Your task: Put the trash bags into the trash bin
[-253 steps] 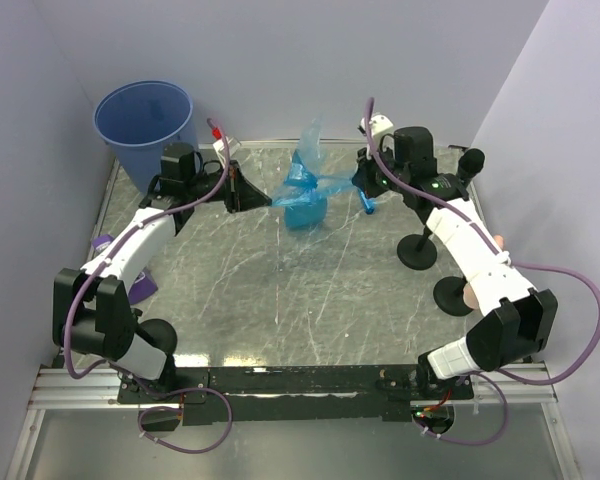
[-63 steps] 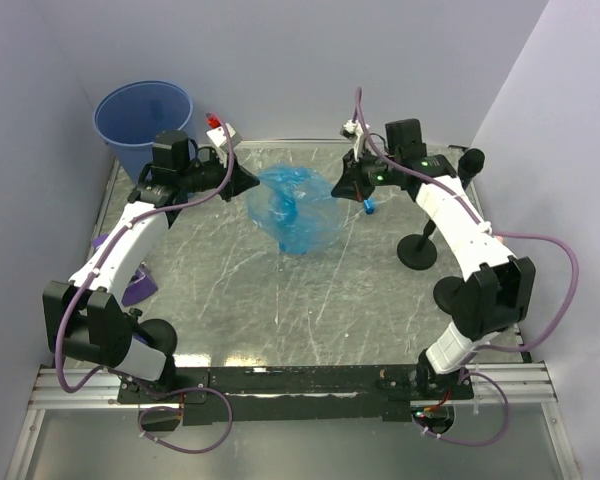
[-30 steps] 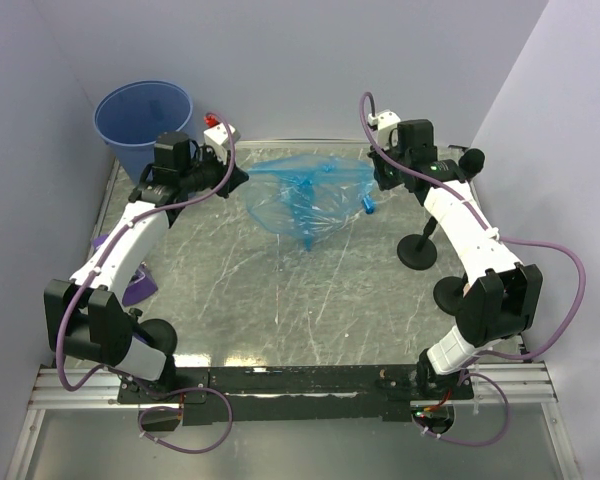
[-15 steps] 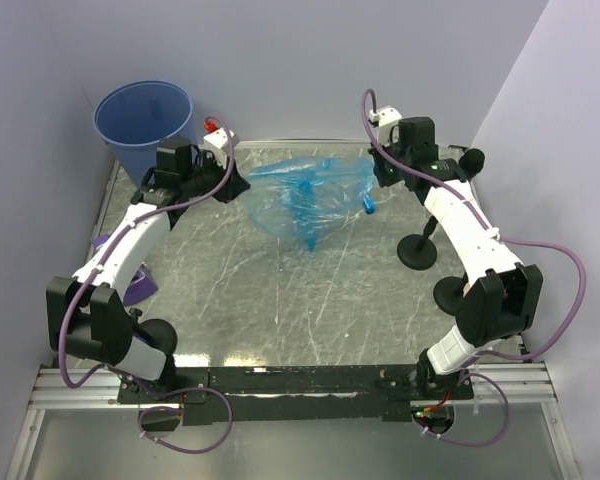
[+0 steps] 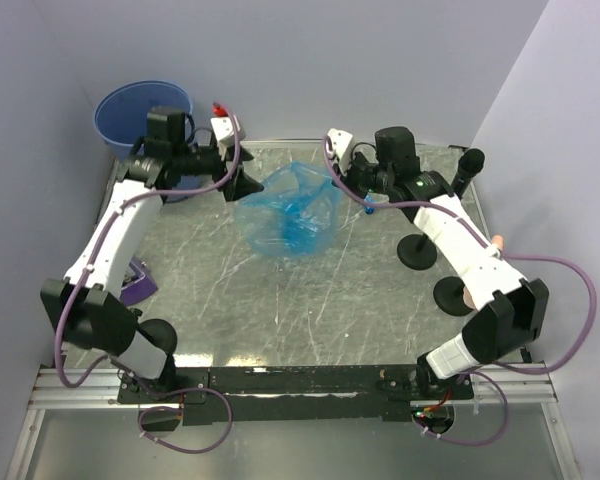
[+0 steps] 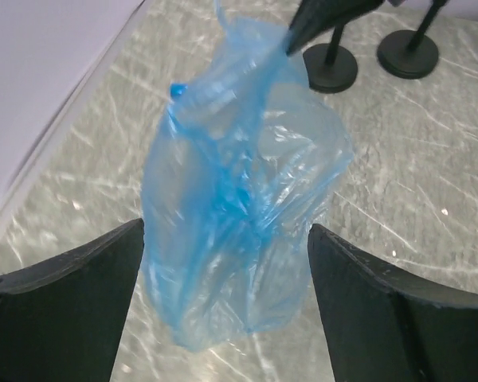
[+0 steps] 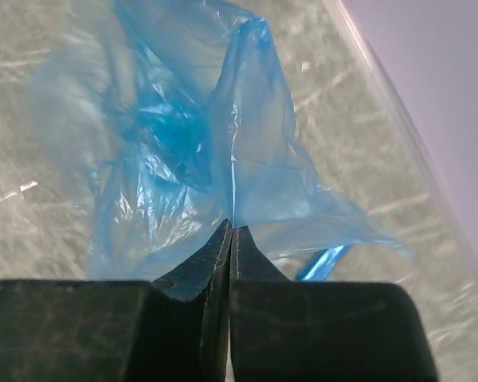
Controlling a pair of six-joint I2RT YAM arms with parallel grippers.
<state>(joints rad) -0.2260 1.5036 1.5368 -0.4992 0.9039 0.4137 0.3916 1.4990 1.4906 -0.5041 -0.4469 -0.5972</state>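
Blue film trash bag [image 5: 285,210] hung over the table [image 5: 360,300], well apart from trash bin [image 5: 130,105] in far-left corner | right gripper [image 7: 229,231] pinched shut on bag's top edge | left gripper [image 6: 223,239] gaped wide, bag just ahead, ungripped | judged: lift bag clear of rim, release only over bin mouth.

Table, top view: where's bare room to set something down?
Free: near half of the table, from the trash bag down to the arm bases, left of the two black stands. Crowded: far strip around the bag and trash bin.
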